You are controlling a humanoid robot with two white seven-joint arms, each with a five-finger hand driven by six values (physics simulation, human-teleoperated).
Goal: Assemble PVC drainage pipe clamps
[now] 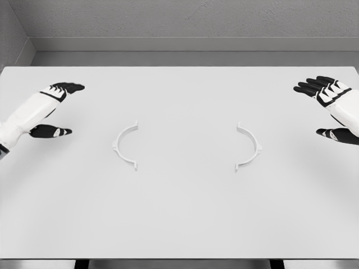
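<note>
Head view, looking down on a broad white matte table (179,224) with a grey textured wall (185,17) behind its far edge.

Two thin white plastic half-ring clamp pieces lying flat near the table's middle, well apart from each other. Left white half-ring clamp piece (124,144) bulging toward the left, open side facing inward, small tabs at both ends. Right white half-ring clamp piece (249,147) a mirror of it, bulging toward the right, open side facing the first. Open sides facing one another across a bare stretch of tabletop, not touching, not joined.

Left hand (53,109), white with black fingers, entering from the left edge on a white forearm, held over the table's left side. Black fingers (68,87) stretched out and pointing toward the middle, thumb (50,131) lower and set apart from them; fingers apart, nothing held. Well clear of the left clamp piece.

Right hand (331,109), same white and black build, entering from the right edge over the table's right side. Black fingers (311,86) extended toward the middle, thumb (335,134) separate below; also spread, nothing gripped. Well clear of the right clamp piece.

Both hands at about the same height in the picture, slightly farther back than the two clamp pieces, each on its own side. Faint soft shadows under the hands and the pieces.
</note>
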